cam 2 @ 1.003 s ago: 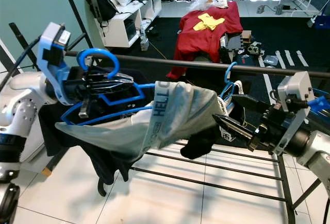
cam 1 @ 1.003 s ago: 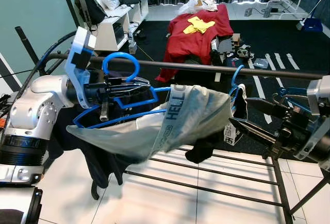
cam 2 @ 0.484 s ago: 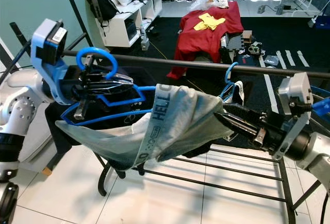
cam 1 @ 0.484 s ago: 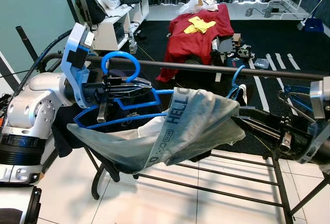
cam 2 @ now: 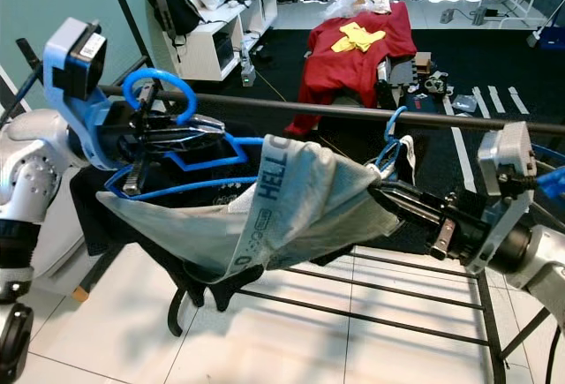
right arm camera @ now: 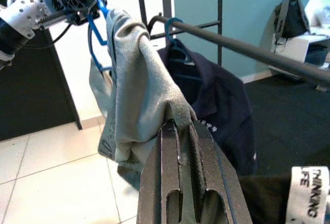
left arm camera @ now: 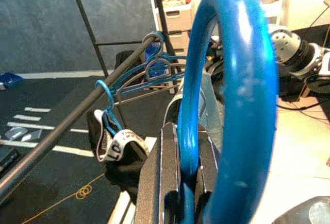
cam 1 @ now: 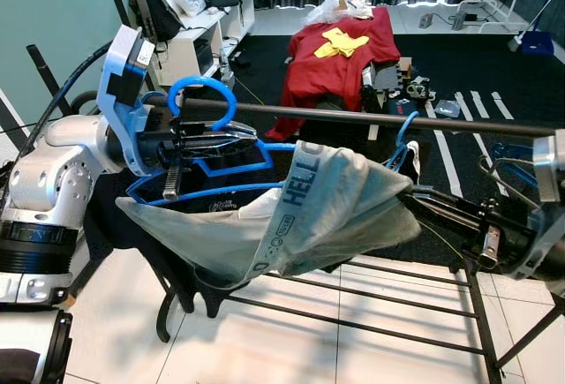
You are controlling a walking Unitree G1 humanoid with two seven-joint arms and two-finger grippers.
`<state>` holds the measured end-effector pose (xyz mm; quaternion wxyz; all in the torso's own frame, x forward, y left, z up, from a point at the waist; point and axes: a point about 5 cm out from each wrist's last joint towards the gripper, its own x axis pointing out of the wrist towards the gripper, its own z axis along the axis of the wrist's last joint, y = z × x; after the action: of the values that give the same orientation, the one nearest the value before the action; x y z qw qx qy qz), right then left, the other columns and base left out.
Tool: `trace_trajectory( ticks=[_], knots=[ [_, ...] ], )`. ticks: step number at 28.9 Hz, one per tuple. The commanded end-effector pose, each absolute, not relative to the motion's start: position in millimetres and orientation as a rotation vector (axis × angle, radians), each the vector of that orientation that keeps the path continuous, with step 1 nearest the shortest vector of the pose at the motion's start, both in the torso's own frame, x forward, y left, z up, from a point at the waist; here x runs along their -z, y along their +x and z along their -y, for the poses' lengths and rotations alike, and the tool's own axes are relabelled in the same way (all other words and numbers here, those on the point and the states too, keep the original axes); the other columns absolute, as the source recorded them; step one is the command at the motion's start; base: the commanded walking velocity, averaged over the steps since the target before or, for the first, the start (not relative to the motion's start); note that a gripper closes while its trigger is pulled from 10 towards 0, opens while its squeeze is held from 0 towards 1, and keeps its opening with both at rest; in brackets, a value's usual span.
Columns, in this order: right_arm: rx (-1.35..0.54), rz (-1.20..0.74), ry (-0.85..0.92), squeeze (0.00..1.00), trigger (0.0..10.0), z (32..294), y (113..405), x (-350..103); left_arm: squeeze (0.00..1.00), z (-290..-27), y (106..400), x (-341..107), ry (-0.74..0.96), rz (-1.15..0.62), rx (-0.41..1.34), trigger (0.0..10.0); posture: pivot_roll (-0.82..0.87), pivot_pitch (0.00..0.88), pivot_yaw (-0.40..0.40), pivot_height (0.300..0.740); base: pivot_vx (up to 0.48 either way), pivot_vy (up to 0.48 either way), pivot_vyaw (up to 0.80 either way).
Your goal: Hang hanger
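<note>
Left eye view: blue hanger [cam 1: 207, 159] w/ grey T-shirt [cam 1: 291, 216] draped on it is held at the rack rail [cam 1: 353, 117]; hook level w/ rail, apparently not yet seated, so hanging remains.

Right eye view: right gripper [cam 2: 388, 197] holds the shirt's far end taut.

Left wrist view: left gripper [left arm camera: 180, 152] jaws pinch hanger at hook base.

Right wrist view: jaws pinch shirt fabric.

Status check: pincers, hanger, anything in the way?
Left pincer shut on blue hanger, hook at the rail. Right pincer shut on grey shirt. Hung clothes close beside.
</note>
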<state>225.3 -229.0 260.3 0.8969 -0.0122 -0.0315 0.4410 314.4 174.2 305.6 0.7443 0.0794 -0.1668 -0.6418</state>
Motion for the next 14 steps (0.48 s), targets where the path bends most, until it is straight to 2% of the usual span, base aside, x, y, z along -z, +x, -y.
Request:
trace_trajectory(
  ticks=[1, 4, 5, 7, 8, 12, 13, 14],
  knots=[
    [-0.831, 0.081, -0.047, 0.0, 0.0, 240, 227, -265, 0.0, -195, 316, -312, 0.231, 0.347, 1.317, 0.0, -0.14, 0.0, 0.056, 0.74, 0.0, 0.0, 0.0],
    [-0.775, 0.11, -0.041, 0.0, 0.0, 246, 232, -269, 0.0, -197, 315, -308, 0.238, 0.324, 1.325, 0.0, -0.14, 0.0, 0.056, 0.74, 0.0, 0.0, 0.0],
    [-0.77, 0.113, -0.033, 0.0, 4.1, 247, 233, -269, 0.0, -197, 315, -308, 0.236, 0.322, 1.33, 0.0, -0.13, 0.0, 0.056, 0.74, 0.0, 0.0, 0.0],
    [-0.77, 0.114, -0.026, 0.0, 4.1, 247, 233, -269, 0.0, -196, 314, -307, 0.233, 0.323, 1.333, 0.0, -0.13, 0.0, 0.056, 0.74, 0.0, 0.0, 0.0],
    [-0.778, 0.101, -0.031, 1.0, 10.0, 246, 233, -267, 0.0, -196, 314, -307, 0.232, 0.326, 1.334, 0.0, -0.13, 0.0, 0.054, 0.74, 0.0, 0.0, 0.0],
    [-0.79, 0.057, -0.056, 1.0, 10.0, 244, 232, -260, 0.0, -195, 313, -310, 0.228, 0.342, 1.338, 0.0, -0.13, 0.0, 0.054, 0.74, 0.0, 0.0, 0.0],
    [-0.795, 0.036, -0.073, 0.95, 10.0, 243, 231, -256, 0.0, -194, 313, -311, 0.226, 0.35, 1.342, 0.0, -0.13, 0.0, 0.055, 0.74, 0.0, 0.0, 0.0],
    [-0.795, 0.036, -0.073, 0.95, 10.0, 243, 231, -256, 0.0, -194, 313, -311, 0.226, 0.35, 1.342, 0.0, -0.13, 0.0, 0.055, 0.74, 0.0, 0.0, 0.0]
  ],
)
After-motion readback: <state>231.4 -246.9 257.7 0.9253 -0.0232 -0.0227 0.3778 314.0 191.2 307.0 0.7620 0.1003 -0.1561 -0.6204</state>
